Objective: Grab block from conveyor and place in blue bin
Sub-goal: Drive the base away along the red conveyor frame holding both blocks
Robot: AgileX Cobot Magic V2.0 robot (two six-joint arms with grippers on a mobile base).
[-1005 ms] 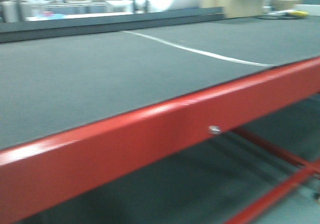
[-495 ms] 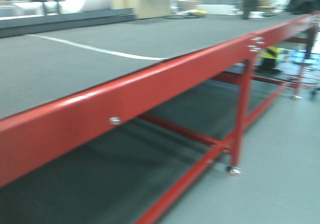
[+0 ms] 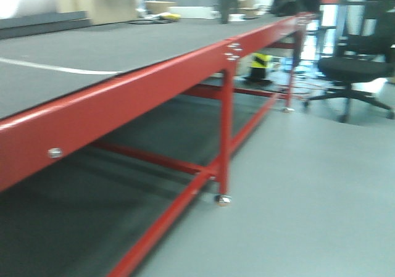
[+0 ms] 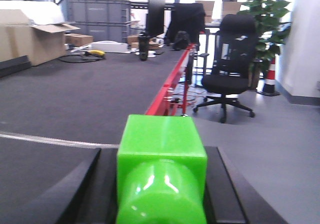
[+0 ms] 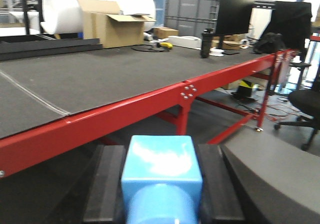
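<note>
Nearest the left wrist camera, the left gripper [image 4: 156, 151] is clenched on a green block [image 4: 162, 179], with a dark finger pressed against each side. The right gripper [image 5: 160, 149] grips a blue block [image 5: 161, 169] the same way. Both blocks are already off the conveyor [image 3: 92, 52] and in hand, so the grab looks finished.

Beyond them, the front view has swung to the right within the last second. The conveyor's red side rail [image 3: 123, 98], which filled the frame, now slants off to the left. The white seam [image 3: 55, 68] on the grey belt has slid to the left edge. A red leg [image 3: 226, 135] with its foot on the floor has come into view, along with open grey floor. Farther off there is a yellow-and-black object [image 3: 260, 61] under the frame and a black office chair [image 3: 358, 67].

This suggests the base is turning away from the belt, probably to find the drop-off. No blue bin shows in any view yet, so the placing remains to be done.
</note>
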